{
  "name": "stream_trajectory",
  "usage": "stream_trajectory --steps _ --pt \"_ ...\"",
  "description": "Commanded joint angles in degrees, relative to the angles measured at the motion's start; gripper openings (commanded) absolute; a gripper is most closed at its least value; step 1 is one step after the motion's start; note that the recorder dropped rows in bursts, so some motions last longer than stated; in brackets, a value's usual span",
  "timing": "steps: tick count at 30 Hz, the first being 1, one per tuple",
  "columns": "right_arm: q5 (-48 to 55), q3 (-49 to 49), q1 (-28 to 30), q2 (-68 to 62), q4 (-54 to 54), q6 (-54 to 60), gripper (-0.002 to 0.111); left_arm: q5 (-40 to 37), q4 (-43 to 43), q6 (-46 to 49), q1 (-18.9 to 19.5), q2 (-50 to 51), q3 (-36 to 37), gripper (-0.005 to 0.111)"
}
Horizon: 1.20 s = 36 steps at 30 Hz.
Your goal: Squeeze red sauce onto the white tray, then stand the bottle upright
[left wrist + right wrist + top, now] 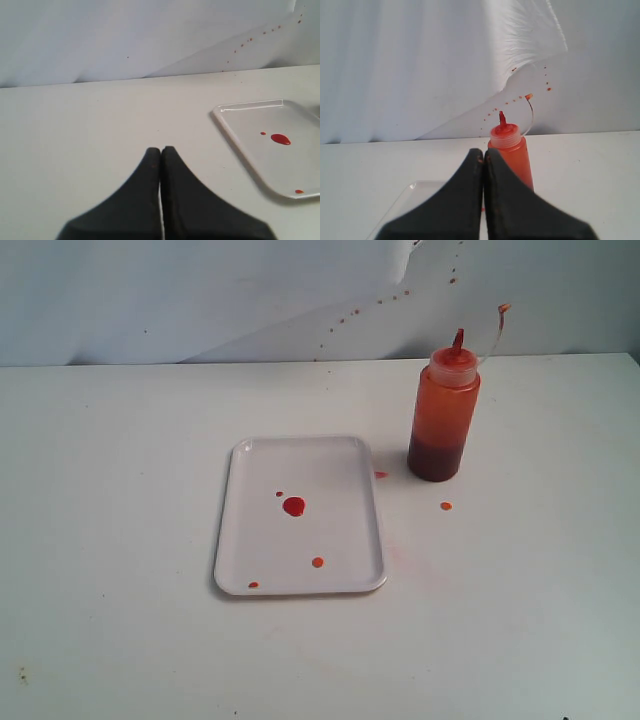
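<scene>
The bottle (pixel 443 420) stands upright on the table just right of the white tray (pixel 340 455), cap hanging off its tether. Red sauce lies on the tray as one larger blob (pixel 293 506) and a few small drops. In the exterior view neither gripper shows. My left gripper (pixel 160 150) is shut with nothing in it, over bare table, the tray (pixel 240 145) off to its side. My right gripper (pixel 483 152) is also shut and empty, with the bottle (pixel 512 150) standing beyond its tips and a tray corner (pixel 407 195) partly hidden behind its fingers.
Stray sauce drops (pixel 446 506) mark the table between tray and bottle. Red splatter dots (pixel 380 302) run up the white backdrop behind the bottle. The table's back edge (pixel 200 362) meets that backdrop.
</scene>
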<state>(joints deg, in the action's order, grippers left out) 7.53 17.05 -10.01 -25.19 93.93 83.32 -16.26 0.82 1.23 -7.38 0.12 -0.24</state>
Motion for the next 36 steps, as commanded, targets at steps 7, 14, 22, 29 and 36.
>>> stream_trajectory --steps 7,14,22,29,36 --pt "0.0 -0.3 -0.2 0.2 -0.1 0.1 0.0 -0.5 -0.8 -0.7 0.0 -0.1 0.2 0.0" --pt "0.0 -0.3 -0.2 0.2 -0.1 0.1 0.0 -2.3 -1.6 -0.8 1.8 -0.1 0.2 0.0" --pt "0.0 -0.3 -0.2 0.2 -0.1 0.1 0.0 -4.3 -1.2 -1.2 7.5 -0.1 0.2 0.0" --pt "0.0 -0.3 -0.2 0.2 -0.1 0.1 0.0 -4.1 -0.5 -2.6 7.8 -0.1 0.2 0.0" --pt "-0.1 -0.3 -0.2 0.2 -0.1 0.1 0.0 -3.6 -0.8 -2.5 7.8 -0.1 0.2 0.0"
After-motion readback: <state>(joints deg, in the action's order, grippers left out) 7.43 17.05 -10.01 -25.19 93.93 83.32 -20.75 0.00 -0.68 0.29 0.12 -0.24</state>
